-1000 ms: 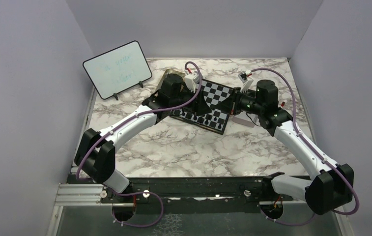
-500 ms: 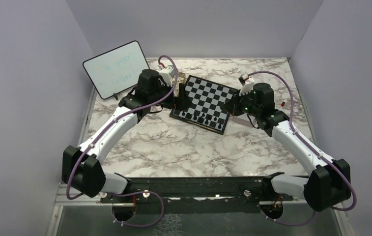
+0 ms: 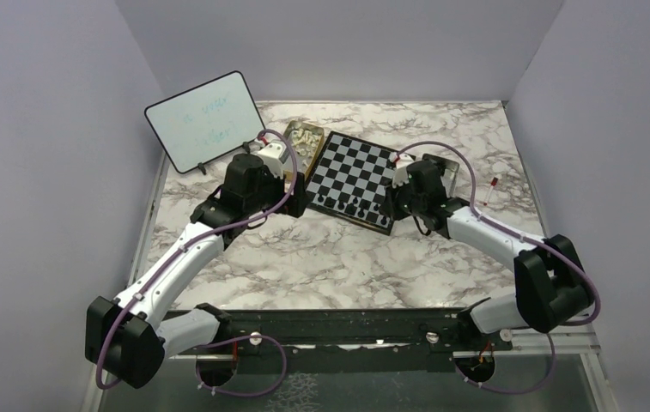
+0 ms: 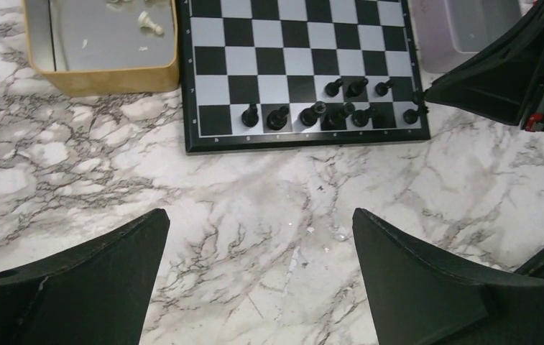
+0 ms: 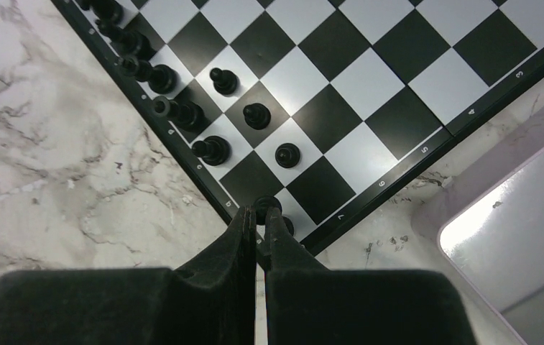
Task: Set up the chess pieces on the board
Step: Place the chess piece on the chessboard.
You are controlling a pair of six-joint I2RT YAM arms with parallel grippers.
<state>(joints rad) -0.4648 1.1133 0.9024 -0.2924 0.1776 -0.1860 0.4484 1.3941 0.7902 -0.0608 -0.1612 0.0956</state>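
Note:
The board (image 3: 357,161) lies tilted at the back middle of the marble table. Several black chess pieces (image 3: 351,204) stand along its near edge, seen in the left wrist view as a row (image 4: 305,115) and in the right wrist view as two short lines (image 5: 182,108). My right gripper (image 5: 258,215) sits at the board's near right corner (image 3: 387,206), shut on a black chess piece (image 5: 267,207) over the corner square. My left gripper (image 4: 260,215) hangs open over bare marble just in front of the board (image 3: 295,196), holding nothing.
A gold tin (image 3: 302,140) with cream-white pieces (image 4: 150,25) stands left of the board. A shallow grey tray (image 5: 513,237) lies right of the board. A white dry-erase board (image 3: 205,120) leans at the back left. A small red item (image 3: 495,182) lies at the far right.
My left arm has drawn left from over the board, its jaws spreading wide. My right arm has come down to the board's near right corner.

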